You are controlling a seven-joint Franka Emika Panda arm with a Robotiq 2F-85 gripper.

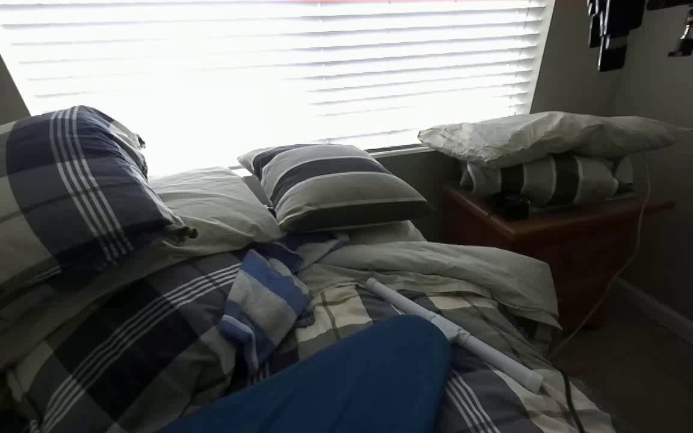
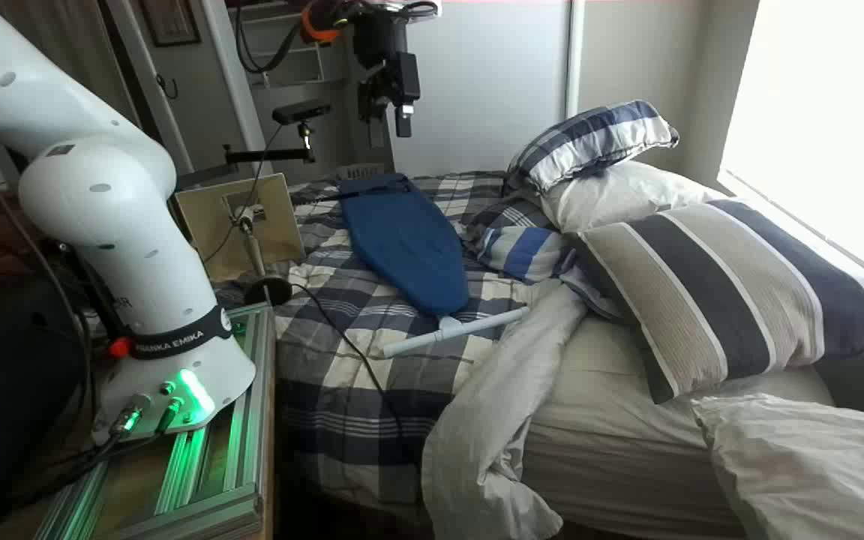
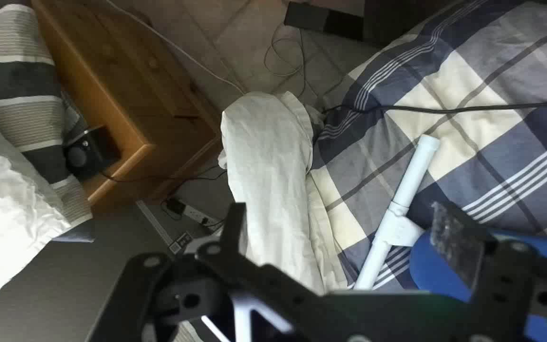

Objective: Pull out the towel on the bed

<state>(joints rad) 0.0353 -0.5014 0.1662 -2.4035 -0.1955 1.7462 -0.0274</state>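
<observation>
Bed (image 2: 597, 442) surface rumpled; gripper (image 3: 337, 221) hangs spread, empty; towel (image 1: 268, 291) lies bunched on plaid bedding (image 1: 142, 337), so a deep pinch may snag both.

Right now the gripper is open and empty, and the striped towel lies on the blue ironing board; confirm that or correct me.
Not on the blue ironing board: both exterior views show the striped towel beside it, on the plaid bedding. The gripper is indeed open and empty.

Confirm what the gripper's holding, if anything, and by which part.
Nothing held: the gripper is open and empty; the blue-and-white striped towel lies on the bed.
</observation>
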